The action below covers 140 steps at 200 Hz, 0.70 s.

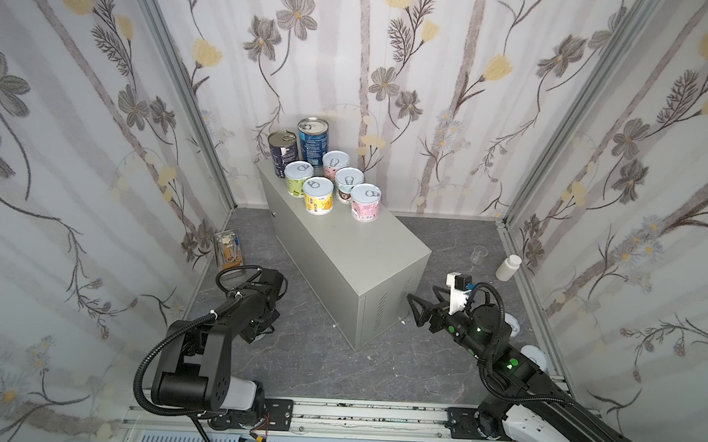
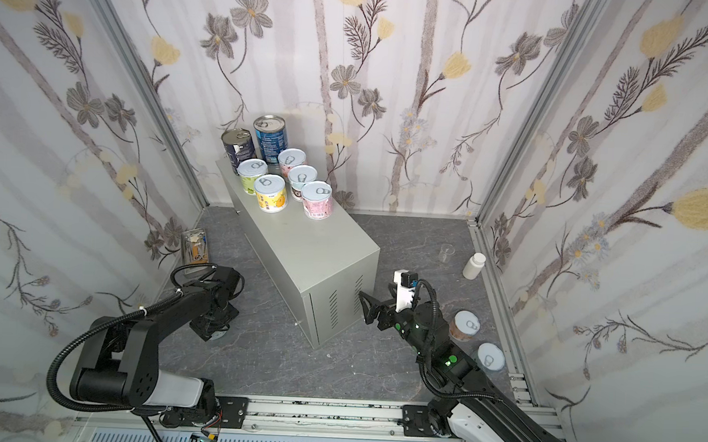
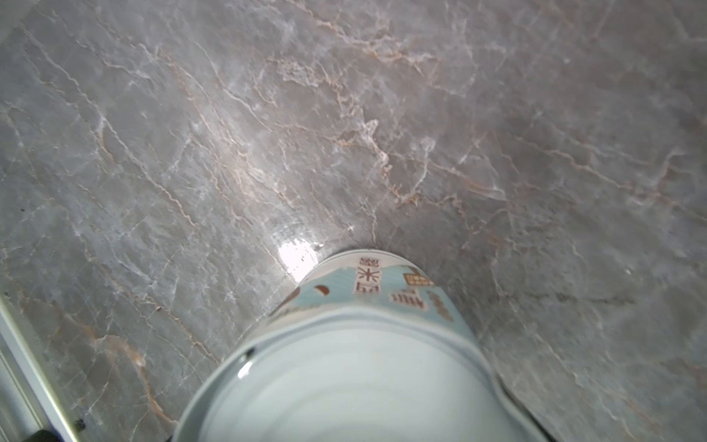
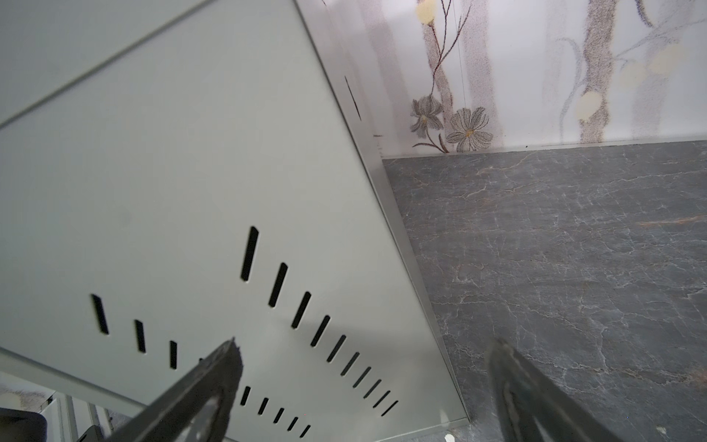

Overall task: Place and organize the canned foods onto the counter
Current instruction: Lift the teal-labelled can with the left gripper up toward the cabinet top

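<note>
Several cans stand on the far end of the light grey counter (image 1: 355, 251): two tall dark blue ones (image 1: 313, 139) and five short pastel ones (image 1: 318, 195). My left gripper (image 1: 257, 329) points down at the floor left of the counter. Right under it stands a short can with a pale lid and a pale blue label (image 3: 363, 363). Its fingers are hidden, so I cannot see their hold. My right gripper (image 1: 416, 310) hangs open and empty beside the counter's vented end (image 4: 153, 172). Two more short cans (image 2: 465, 325) (image 2: 491, 356) stand on the floor by the right arm.
A white pill bottle (image 1: 508, 267) and a small clear glass cup (image 1: 478, 253) stand on the floor at the right wall. A clear packet of small tools (image 1: 228, 251) leans at the left wall. The arms' rail (image 1: 333, 416) runs along the front edge.
</note>
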### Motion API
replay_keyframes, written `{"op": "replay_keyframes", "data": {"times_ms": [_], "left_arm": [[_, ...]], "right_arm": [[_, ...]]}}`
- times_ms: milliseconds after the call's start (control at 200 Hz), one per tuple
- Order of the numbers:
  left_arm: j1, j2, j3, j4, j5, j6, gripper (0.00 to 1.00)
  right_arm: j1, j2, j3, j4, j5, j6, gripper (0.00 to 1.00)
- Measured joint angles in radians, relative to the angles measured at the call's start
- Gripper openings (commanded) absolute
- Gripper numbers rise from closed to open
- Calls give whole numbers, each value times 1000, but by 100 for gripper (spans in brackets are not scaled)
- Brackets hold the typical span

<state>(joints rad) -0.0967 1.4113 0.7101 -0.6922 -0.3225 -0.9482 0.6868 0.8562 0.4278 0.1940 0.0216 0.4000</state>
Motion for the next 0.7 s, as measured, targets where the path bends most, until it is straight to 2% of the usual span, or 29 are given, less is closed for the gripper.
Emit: {"op": "replay_keyframes", "data": {"times_ms": [335, 699], "left_arm": [[0, -44, 63, -11, 2, 123, 56], [0, -97, 235, -58, 47, 314, 54]], "right_arm": [[-2, 18, 1, 3, 0, 0, 100], [-4, 24, 16, -5, 5, -1, 100]]}}
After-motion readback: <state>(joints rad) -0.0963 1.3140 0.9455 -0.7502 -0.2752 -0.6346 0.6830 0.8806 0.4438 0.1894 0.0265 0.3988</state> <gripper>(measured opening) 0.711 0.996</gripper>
